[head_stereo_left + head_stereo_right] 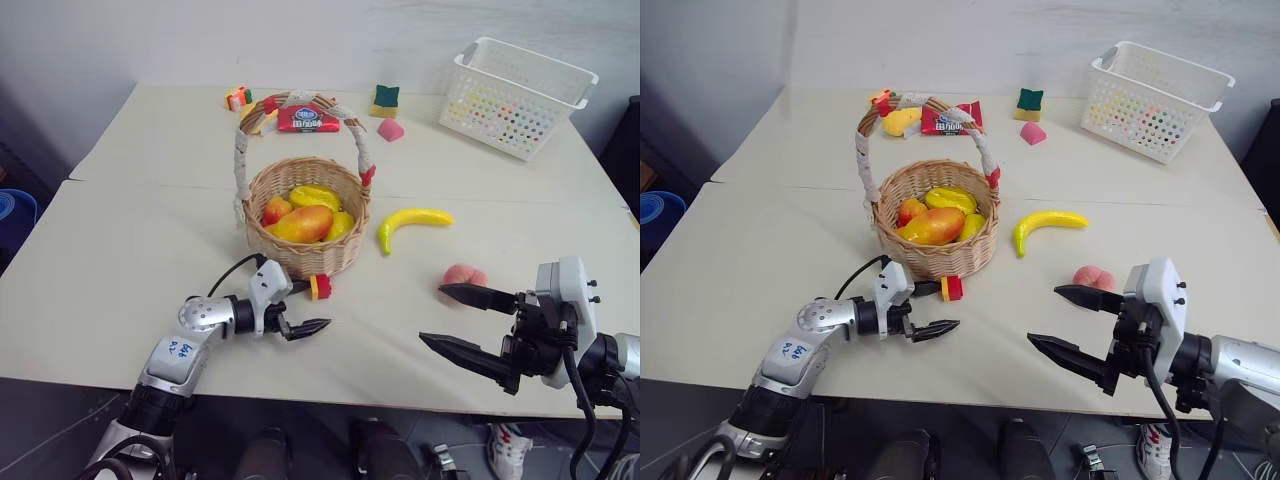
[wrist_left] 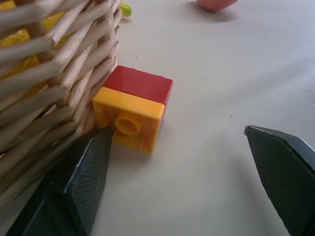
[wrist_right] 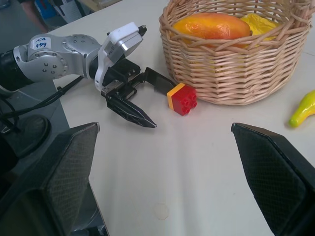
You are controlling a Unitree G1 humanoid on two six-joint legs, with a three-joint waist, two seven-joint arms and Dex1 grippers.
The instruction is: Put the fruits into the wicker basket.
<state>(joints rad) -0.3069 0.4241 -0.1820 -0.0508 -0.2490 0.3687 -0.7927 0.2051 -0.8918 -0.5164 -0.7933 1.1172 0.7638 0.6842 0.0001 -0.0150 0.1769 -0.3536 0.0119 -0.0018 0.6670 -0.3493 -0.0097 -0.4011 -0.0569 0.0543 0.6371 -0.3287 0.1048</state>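
Fruits: several already lie in the wicker basket [image 1: 308, 222] at centre frame — an orange-red mango [image 1: 303, 223] with yellow-green pieces round it. The banana [image 1: 411, 222] lies on the table [image 1: 130, 260] just right of the basket, and the peach [image 1: 463, 275] sits lower right, apart from both.

Left pincer: the left pincer [image 1: 296, 308], lower left of centre, has its jaws spread and nothing between them. In the left wrist view one finger sits touching or almost touching the red-and-yellow block [image 2: 134, 110], which rests against the basket wall.

Right pincer: the right pincer [image 1: 468, 322], lower right, has its jaws spread wide and holds nothing; the peach lies just beyond its upper finger.

Clutter: a red snack packet [image 1: 308, 119] and small pieces lie along the far edge, with a white lattice basket [image 1: 515, 96] at upper right.

Risk: the left pincer looks lined up on the block, not on a fruit — closing here would likely pick the wrong thing, or push the block and shove the light basket aside.

Risk, right side: the round peach could roll away if a finger nudges it before the jaws straddle it.
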